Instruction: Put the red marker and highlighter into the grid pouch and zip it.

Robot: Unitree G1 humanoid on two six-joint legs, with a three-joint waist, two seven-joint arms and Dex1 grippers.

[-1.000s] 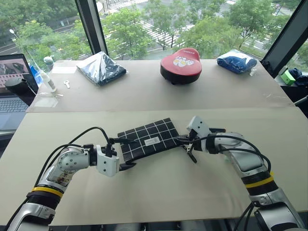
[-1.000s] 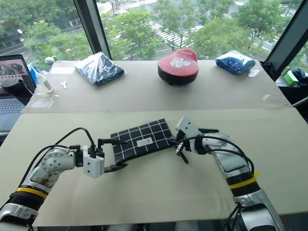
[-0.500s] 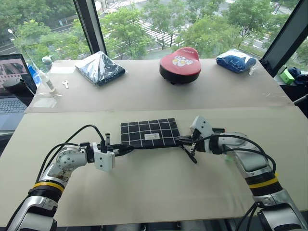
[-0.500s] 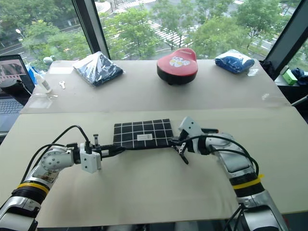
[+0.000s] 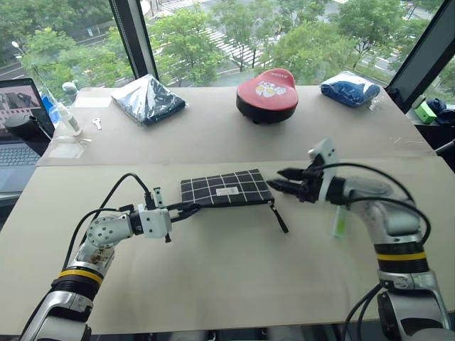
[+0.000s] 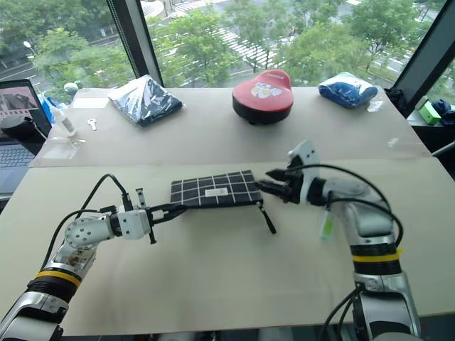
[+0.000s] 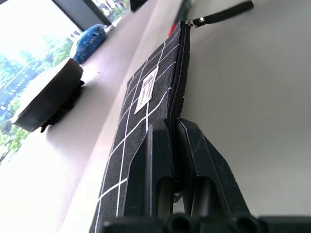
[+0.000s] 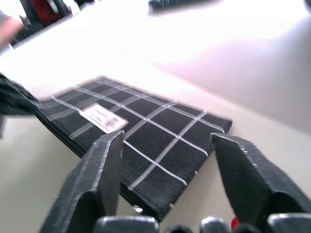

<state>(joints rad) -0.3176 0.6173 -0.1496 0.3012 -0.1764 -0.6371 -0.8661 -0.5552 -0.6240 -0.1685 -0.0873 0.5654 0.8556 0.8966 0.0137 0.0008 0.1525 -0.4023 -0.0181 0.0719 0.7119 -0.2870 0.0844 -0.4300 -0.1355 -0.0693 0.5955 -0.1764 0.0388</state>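
Note:
The grid pouch is held up over the middle of the near table, with its black pull cord trailing off its right end. My left gripper is shut on the pouch's left zipper edge; the left wrist view shows the fingers pinching it. Just above the pouch's right end my right gripper hovers open, holding nothing. The light-green highlighter lies on the table under my right forearm. A small red patch shows past the pouch's far end; I cannot tell whether it is the red marker.
On the far table stand a red round object, a dark plastic-wrapped bundle and a blue bundle. A laptop and a bottle sit at the far left. A seam runs between the two tables.
My right gripper let go of the pull cord, opened, and rose up and to the right. My left gripper shut on the pouch's left edge. The pouch swung square to the table.

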